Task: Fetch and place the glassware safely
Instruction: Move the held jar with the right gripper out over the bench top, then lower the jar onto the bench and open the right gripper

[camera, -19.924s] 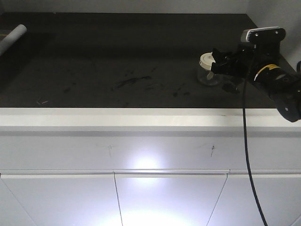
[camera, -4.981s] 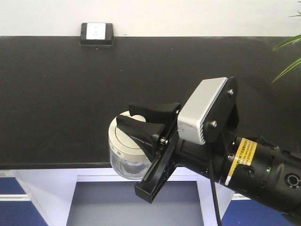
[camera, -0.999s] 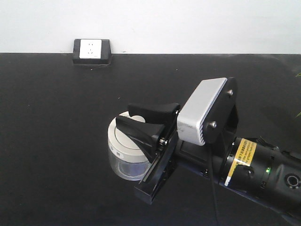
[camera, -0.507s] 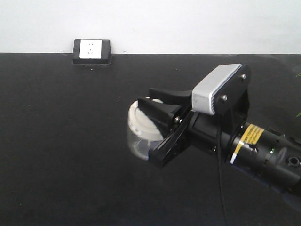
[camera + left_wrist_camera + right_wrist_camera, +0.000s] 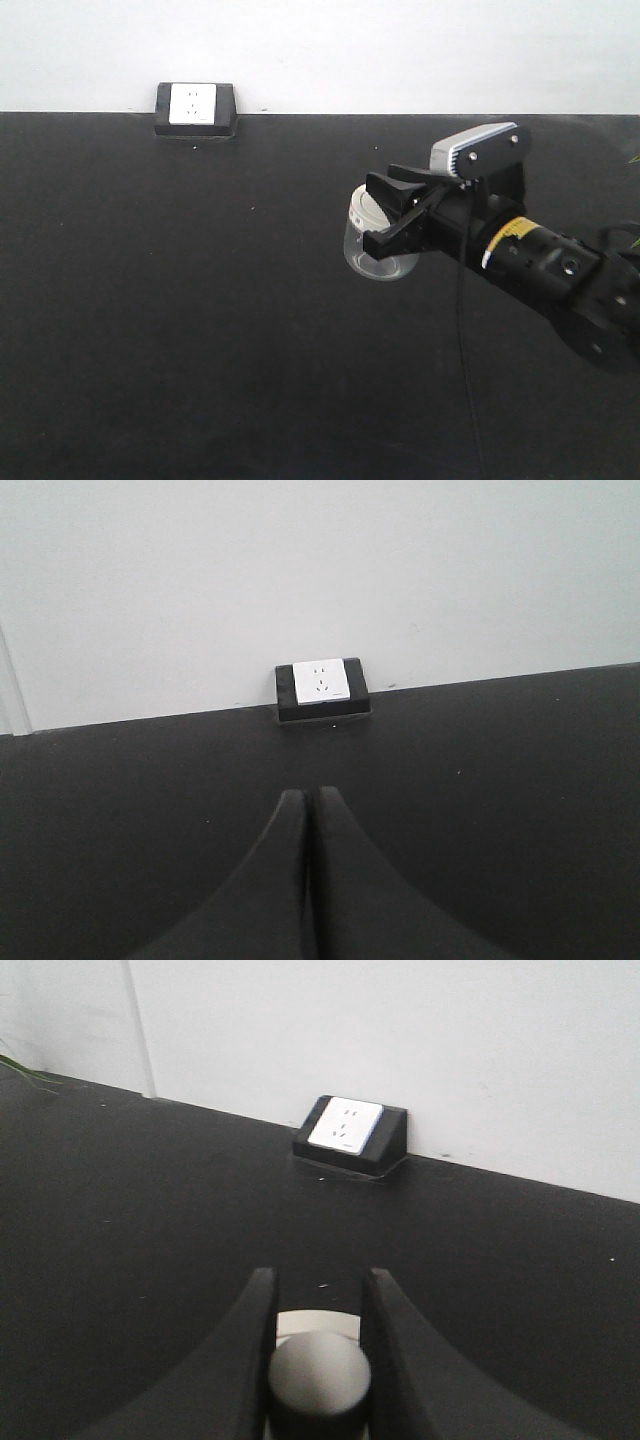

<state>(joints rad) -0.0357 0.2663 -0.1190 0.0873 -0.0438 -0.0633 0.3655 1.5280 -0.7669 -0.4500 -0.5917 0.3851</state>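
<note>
Soft, even light; slight blur.

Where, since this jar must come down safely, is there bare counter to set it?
The black counter is bare across the left and middle, between the socket box at the back and the jar. It is crowded only at right, where the right pincer grips the jar and its arm stretches.
</note>
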